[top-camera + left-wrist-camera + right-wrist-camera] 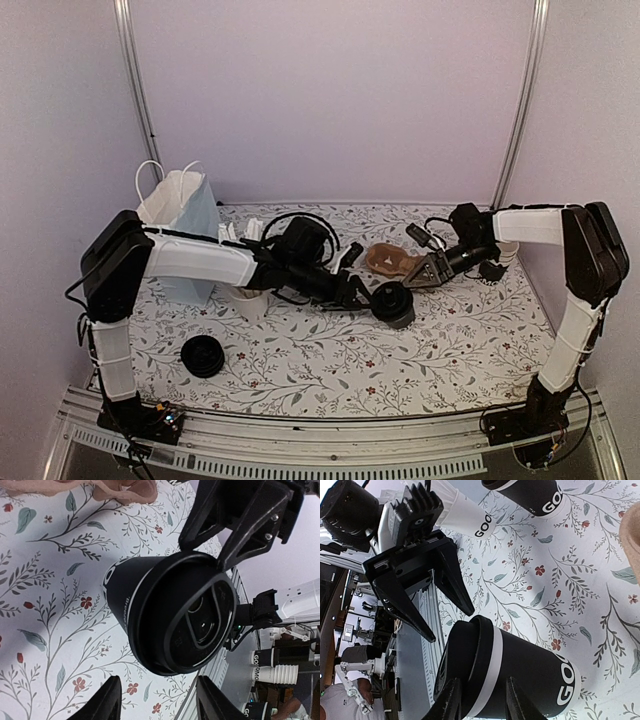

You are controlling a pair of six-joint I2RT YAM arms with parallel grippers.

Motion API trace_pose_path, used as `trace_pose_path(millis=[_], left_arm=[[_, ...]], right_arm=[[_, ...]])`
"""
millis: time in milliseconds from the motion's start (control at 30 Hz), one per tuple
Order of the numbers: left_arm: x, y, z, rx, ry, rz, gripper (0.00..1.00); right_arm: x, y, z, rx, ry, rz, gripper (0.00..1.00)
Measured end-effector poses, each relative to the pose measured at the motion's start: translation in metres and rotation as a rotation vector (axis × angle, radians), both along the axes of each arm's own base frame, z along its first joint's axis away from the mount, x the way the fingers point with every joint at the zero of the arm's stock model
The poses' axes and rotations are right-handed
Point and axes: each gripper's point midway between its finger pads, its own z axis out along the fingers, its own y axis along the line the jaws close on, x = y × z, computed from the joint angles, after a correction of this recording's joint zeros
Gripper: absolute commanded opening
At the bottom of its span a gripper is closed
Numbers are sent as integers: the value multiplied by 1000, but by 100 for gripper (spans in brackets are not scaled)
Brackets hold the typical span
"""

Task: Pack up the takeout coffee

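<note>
- your takeout coffee (393, 303) stands upright with its lid on, on the floral table cover (450, 340) near the middle, between your two tools.
- your left gripper (157, 679) comes in from the left and points at the cup. its jaws are spread apart, with nothing between them. in the left wrist view both fingers (111, 700) sit short of the cup and do not touch it.
- your right gripper (484, 682) comes in from the right, up against the lidded end of the cup. its jaws are apart by a narrow gap. in the right wrist view one finger lies over the lid and the other over the black wall just past the white band.
- you cannot tell from any view whether the right jaws are pinching the cup or only resting against it.
- the brown moulded carrier (390, 260) lies just behind the cup, close to the right tool. the cup is not in it.
- the white paper bag (178, 205) stands open at the far left, well apart from the cup.
- a low pile of loose black lids (203, 356) sits front left, near your left arm's base.
- a white cup (465, 515) and a black cup (535, 495) show behind the left tool in the right wrist view.
</note>
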Motion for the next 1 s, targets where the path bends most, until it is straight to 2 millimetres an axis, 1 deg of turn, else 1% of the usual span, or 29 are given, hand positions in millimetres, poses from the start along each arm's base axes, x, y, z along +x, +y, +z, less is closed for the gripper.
trace_pose_path(millis=[100,200,367,633,700,767,800,900,1000], left_arm=[[0,-4,0,-17,-2,-6,51],[0,-6,-4,-24,5,-10,48],[-1,-12,-9,-35,33,-22,46],[-4,-24,-7,-67,52,-58,45],[-5,-25,-6,-71,54,-63,45],[-5,-27,-3,-79,49,-68,47],[-6,-26,-3,-77,52,-70,49],[-8,-28,-3,-78,46,-79,52],[-9,-28,-3,-76,39,-81,52]], right_arm=[[3,-4,-1,1,-1,-13,30],[6,-7,-2,1,-3,-24,31],[6,-7,-2,7,-7,-24,31],[12,-10,-4,5,-31,-38,32],[12,-11,-6,0,-33,-40,32],[12,-15,-18,-51,-34,-48,32],[11,-15,-20,-46,-19,-48,32],[11,-15,-21,-44,-16,-50,32],[12,-15,-21,-42,-19,-49,32]])
